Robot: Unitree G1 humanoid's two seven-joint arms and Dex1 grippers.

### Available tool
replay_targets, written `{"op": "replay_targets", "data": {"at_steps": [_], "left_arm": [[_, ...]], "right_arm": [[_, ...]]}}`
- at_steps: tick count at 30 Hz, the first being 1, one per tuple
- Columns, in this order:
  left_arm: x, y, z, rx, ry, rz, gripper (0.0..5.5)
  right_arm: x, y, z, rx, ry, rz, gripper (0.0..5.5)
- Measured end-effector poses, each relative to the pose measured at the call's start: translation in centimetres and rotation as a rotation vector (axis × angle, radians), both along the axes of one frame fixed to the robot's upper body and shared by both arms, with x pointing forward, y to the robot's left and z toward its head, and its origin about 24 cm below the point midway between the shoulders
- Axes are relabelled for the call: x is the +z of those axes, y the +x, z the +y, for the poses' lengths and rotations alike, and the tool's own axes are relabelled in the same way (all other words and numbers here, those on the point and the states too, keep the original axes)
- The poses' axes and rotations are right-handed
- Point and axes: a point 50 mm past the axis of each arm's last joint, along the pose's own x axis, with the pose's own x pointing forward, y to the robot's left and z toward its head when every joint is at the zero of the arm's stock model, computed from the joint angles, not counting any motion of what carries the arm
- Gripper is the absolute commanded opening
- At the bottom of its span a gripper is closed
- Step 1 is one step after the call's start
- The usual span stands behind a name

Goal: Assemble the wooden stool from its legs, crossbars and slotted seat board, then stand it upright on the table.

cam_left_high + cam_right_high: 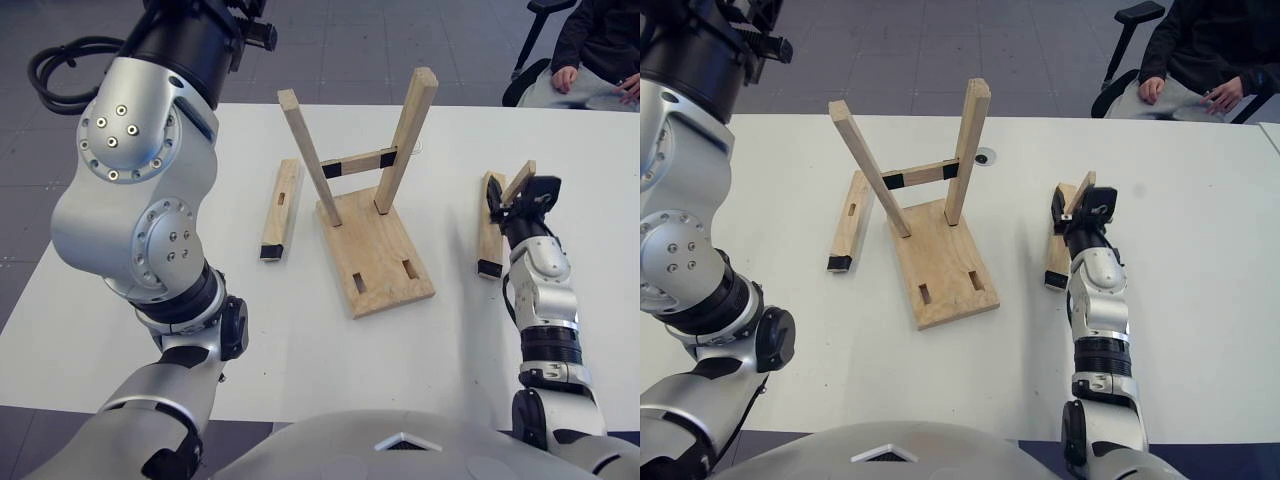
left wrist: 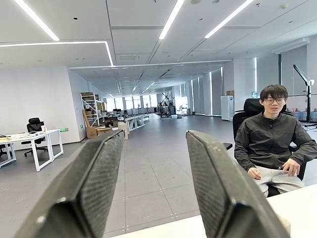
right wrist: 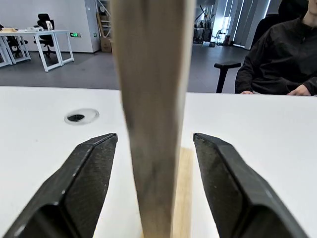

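A flat, pale wooden seat board with slots (image 1: 385, 255) lies in the middle of the white table (image 1: 300, 345). Two long, square wooden legs (image 1: 308, 155) stand in its far slots and lean apart. A short wooden crossbar with black ends (image 1: 358, 162) joins them. The two near slots (image 1: 925, 293) are bare.

At 9 o'clock from the board, a third black-tipped wooden leg (image 1: 280, 210) lies flat on the table, just beside the board. At 3 o'clock, well apart from it, a fourth wooden leg (image 1: 1060, 240) also lies flat. A short pale wooden bar (image 3: 151, 74) stands upright in its slot, probably the second crossbar.

The right gripper (image 3: 154, 144) is at that bar. Its dark fingers (image 3: 94, 183) are spread on either side of it, with a gap on each side, so nothing is pinched. The left gripper (image 2: 154, 139) is raised high at about 10 o'clock, beyond the table's far edge. Its fingers are also spread, and it carries nothing.

The stool looks about half built, and the step in hand appears to be letting go of the bar at 3 o'clock. The next move calls for backing the open fingers away from the bar without pulling it out of the leg. The remaining legs, joined by the bar, then have to go into the near slots.
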Motion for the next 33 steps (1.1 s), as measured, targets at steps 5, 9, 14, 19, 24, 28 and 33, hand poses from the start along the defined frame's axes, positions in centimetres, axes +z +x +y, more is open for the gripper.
{"op": "replay_targets", "data": {"at_steps": [5, 9, 14, 19, 24, 28, 33], "left_arm": [[0.0, 0.0, 0.0, 0.0, 0.0, -0.001, 2.31], [0.1, -0.1, -0.1, -0.001, -0.001, -0.006, 2.31], [0.1, -0.2, -0.2, -0.007, -0.002, -0.009, 2.31], [0.1, -0.2, -0.3, -0.01, -0.003, -0.011, 2.31], [0.1, -0.2, -0.3, -0.009, -0.003, -0.011, 2.31], [0.1, -0.2, -0.3, -0.009, -0.004, -0.015, 2.31], [0.0, -0.1, -0.2, -0.008, -0.007, -0.008, 2.31]], "right_arm": [[5.6, 0.6, 0.0, -0.013, 0.011, -0.136, 4.5], [9.9, 1.0, 0.7, -0.018, 0.033, -0.216, 5.09], [13.7, 3.5, 3.2, 0.062, 0.044, -0.168, 5.09], [13.7, 4.5, 3.0, 0.027, 0.035, -0.097, 5.09], [28.2, 0.9, 5.0, 0.05, 0.026, -0.662, 5.09], [20.3, 3.5, 2.8, -0.055, -0.018, -0.32, 5.09], [4.9, 4.0, -0.5, -0.174, -0.022, 0.17, 5.09]]}}
